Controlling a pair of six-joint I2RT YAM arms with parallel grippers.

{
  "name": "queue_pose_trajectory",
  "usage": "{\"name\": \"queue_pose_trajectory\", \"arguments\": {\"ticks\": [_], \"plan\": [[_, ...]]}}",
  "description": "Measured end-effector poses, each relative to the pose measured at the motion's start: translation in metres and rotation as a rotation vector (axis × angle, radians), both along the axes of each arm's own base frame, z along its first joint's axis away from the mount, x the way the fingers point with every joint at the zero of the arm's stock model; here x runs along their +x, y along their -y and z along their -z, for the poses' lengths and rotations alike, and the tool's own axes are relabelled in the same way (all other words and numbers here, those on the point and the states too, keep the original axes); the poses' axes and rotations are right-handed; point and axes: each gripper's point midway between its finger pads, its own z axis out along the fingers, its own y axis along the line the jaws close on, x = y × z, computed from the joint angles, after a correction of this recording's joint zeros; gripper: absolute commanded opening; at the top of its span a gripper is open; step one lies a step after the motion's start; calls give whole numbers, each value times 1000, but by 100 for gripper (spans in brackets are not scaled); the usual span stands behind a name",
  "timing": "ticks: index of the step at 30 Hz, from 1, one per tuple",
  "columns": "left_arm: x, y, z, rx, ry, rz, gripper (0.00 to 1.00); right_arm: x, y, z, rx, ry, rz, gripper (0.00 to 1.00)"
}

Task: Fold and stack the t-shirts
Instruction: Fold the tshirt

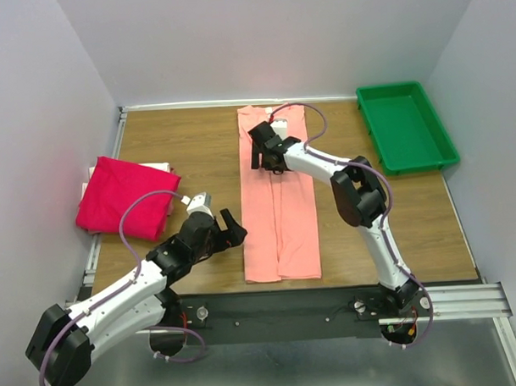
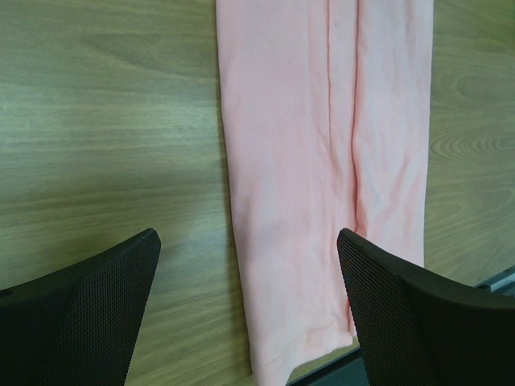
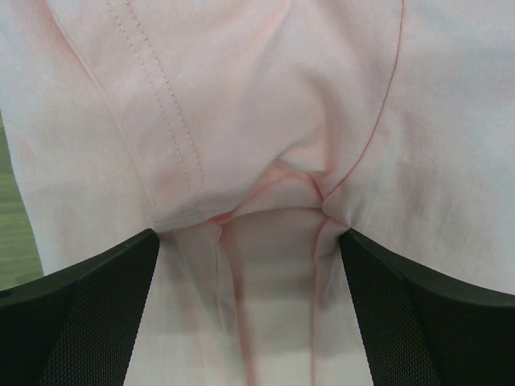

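Right wrist shows right hand (image 3: 248,240) spread over salmon t-shirt (image 3: 257,96); left hand (image 2: 248,240) spread too

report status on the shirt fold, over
Left jaws open by salmon t-shirt, near end; right jaws open over its far part. It lies as a long folded strip; magenta t-shirt folded at left. Green tray far right, apart.

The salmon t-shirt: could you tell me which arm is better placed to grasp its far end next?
Right, probably. The right gripper hangs open directly over the far end of the salmon t-shirt, while the left gripper sits open at its near left edge.
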Motion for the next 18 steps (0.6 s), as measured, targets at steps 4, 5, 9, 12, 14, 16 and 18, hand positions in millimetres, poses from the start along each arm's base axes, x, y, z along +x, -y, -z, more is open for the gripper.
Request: {"name": "queue_pose_trajectory", "arguments": {"ticks": [4,5,9,12,14,16,18], "plan": [[-15,5,16,-9,-67,31,98,5,-2,-2,19,-7,-10,100],[-19,6,20,-10,-83,41,98,4,-2,-2,25,-14,-15,100],[-45,15,36,-34,-152,96,99,-1,-1,-11,38,-25,-37,100],[-71,34,36,-80,-188,188,94,-16,7,-33,55,-23,-49,100],[-89,44,36,-102,-223,239,83,-30,15,-52,68,-17,-53,100],[-102,48,38,-111,-255,268,65,-41,22,-72,92,2,-56,100],[-115,51,42,-112,-296,290,54,-56,33,-90,111,19,-54,100]]}}
